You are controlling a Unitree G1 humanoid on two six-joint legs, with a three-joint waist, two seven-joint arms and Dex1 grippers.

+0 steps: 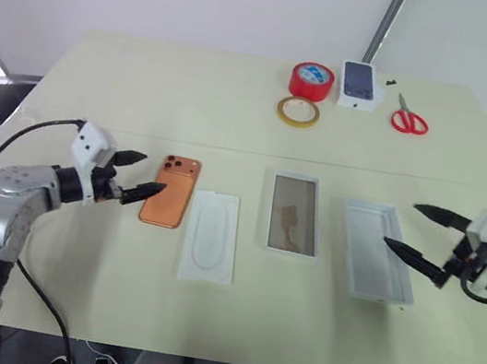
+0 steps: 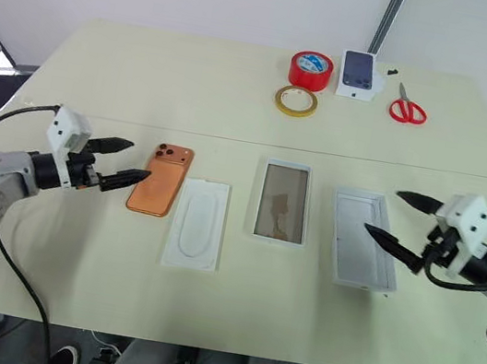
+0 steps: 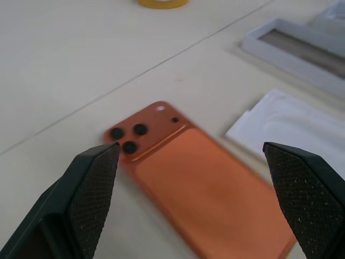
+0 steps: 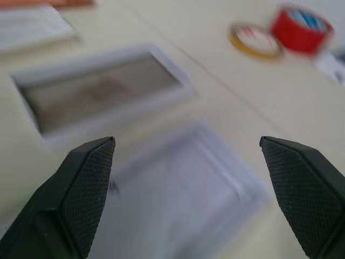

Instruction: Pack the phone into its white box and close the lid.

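Now the phone (image 1: 171, 190), slim and orange with rounded corners and a cluster of dark lenses at its far corner, lies back-up on the left of the table (image 1: 146, 91), just beside a flat white card (image 1: 212, 236) with an oval recess. Right of the card sits the white box (image 1: 294, 214), a shallow tray with a tan-brown floor, and farther right the lid (image 1: 377, 250), hollow side up and all white. The left pincer (image 1: 137, 174) hangs spread wide at the phone's left edge, while the right pincer (image 1: 415, 229) hangs spread and empty over the lid's right side.

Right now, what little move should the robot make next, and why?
Probably ease the open left gripper forward over the phone and close on it. The phone lies flat, camera side up, just ahead of those fingers, and the white box sits empty beyond the card.
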